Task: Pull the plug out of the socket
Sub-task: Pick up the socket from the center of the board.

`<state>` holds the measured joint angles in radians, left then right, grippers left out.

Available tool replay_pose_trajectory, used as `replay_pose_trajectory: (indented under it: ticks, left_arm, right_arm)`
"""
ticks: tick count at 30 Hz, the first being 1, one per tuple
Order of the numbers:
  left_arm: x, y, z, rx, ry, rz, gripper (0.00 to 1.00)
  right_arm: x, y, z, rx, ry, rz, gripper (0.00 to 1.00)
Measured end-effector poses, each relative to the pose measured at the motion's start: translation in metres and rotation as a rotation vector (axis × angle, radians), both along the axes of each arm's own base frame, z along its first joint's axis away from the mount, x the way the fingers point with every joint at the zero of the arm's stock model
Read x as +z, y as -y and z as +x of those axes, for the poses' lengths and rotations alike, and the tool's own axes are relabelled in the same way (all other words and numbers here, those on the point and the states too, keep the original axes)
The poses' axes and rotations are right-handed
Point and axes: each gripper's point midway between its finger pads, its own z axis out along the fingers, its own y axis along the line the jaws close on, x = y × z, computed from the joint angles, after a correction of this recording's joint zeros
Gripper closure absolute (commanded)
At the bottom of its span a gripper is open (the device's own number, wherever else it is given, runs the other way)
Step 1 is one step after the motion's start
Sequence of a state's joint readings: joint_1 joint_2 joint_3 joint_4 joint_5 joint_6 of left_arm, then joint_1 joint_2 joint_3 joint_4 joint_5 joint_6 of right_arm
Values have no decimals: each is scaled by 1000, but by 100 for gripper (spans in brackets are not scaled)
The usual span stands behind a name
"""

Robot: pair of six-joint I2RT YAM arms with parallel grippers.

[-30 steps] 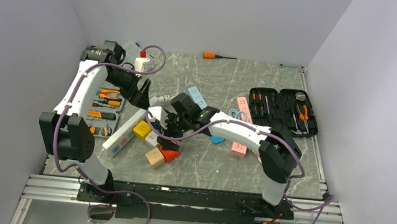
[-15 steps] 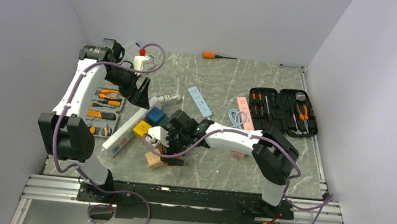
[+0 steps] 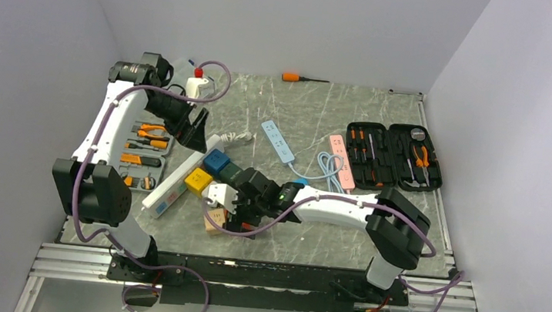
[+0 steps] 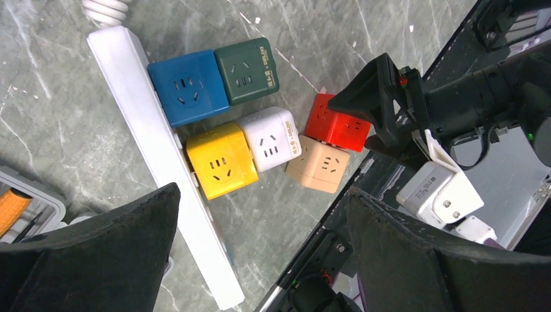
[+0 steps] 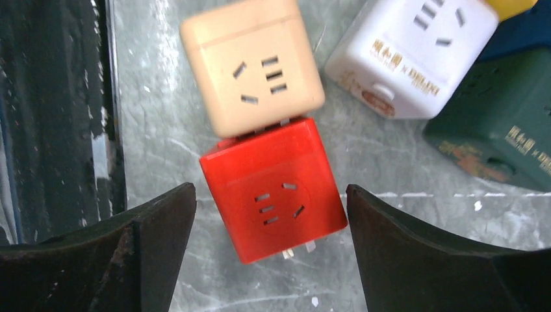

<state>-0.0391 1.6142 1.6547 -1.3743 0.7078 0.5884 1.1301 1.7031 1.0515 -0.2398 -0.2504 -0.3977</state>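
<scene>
- Tray of orange-handled tools (image 3: 144, 146) at the left edge of the desk (image 3: 317, 106), partly under the left arm.
- Just right of it, the left hand (image 4: 263, 195) hangs above the far half of the white power strip (image 4: 156, 149). Its fingers (image 4: 97, 253) stand wide apart with nothing between them.
- The white power strip lies diagonally on the desk, with a blue cube (image 4: 187, 86) and a yellow cube (image 4: 217, 160) set against its right side.
- Next to the right, a green cube (image 4: 247, 60) touches the blue cube, and a white cube (image 4: 269, 138) touches the yellow cube.
- At the near end of this cluster, close to the desk's front edge, the red cube (image 5: 273, 188) and the beige cube (image 5: 250, 65) lie pressed side to side. Metal pins show at the seam between them, and more pins stick out of the red cube's opposite side.
- Low over that pair, the right hand (image 5: 269, 214) straddles the red cube, one finger on each side. The jaws are spread and not clamped, and bare desk shows between the cube and the right-side finger.
- Right of the cluster, a blue power strip (image 3: 278, 141) and a pink power strip (image 3: 340, 161) lie well apart from the cubes, with a coiled pale cable (image 3: 325, 161) between them.
- At the right edge, a black tool case (image 3: 394, 154) lies open.
- An orange screwdriver (image 3: 291, 76) rests by the back wall.
</scene>
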Motion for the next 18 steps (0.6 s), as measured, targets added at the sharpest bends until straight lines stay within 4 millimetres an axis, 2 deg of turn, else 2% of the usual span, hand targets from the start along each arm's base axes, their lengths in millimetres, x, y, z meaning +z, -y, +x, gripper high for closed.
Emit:
replay_pose_trajectory:
  ticks: [8, 11, 14, 18]
  left_arm:
    - [3, 2, -19, -63, 7, 62, 1]
    - [4, -1, -27, -74, 5, 85, 1]
    - [7, 0, -31, -84, 16, 93, 1]
    - [7, 12, -44, -135, 26, 95, 1]
  right_arm:
    - [17, -27, -1, -62, -6, 123, 14]
    - [14, -29, 2, -120, -21, 162, 16]
    - [10, -27, 3, -176, -39, 162, 22]
    - [12, -27, 7, -232, -46, 169, 36]
